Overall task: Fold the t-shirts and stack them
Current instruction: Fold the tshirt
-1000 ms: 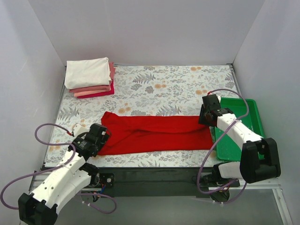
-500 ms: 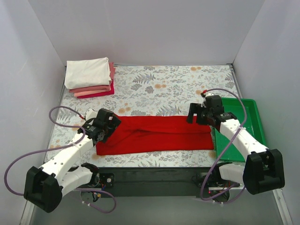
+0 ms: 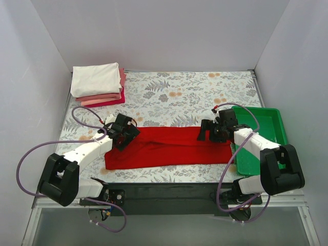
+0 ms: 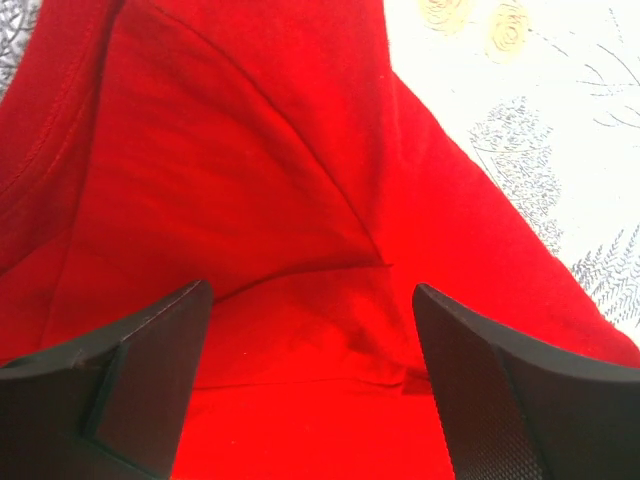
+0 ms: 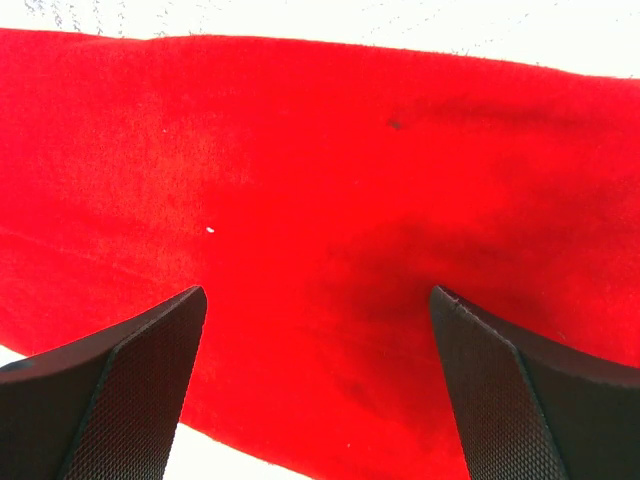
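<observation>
A bright red t-shirt lies folded into a long flat strip across the near part of the table. My left gripper hovers open over its left end, and in the left wrist view red cloth with a diagonal crease shows between the fingers. My right gripper stands open over the right end. In the right wrist view, flat red cloth fills the space between the fingers. Neither gripper holds anything. A stack of folded t-shirts, white on top of pink and crimson, sits at the back left.
A green plastic tray stands at the right edge, beside my right arm. The floral table cover stretches between the red shirt and the back wall. Grey walls close in the left, right and back sides.
Both grippers have swung from the shirt's outer ends inward and over it. The right jaws have opened wide. The red shirt still lies as the same long strip.
</observation>
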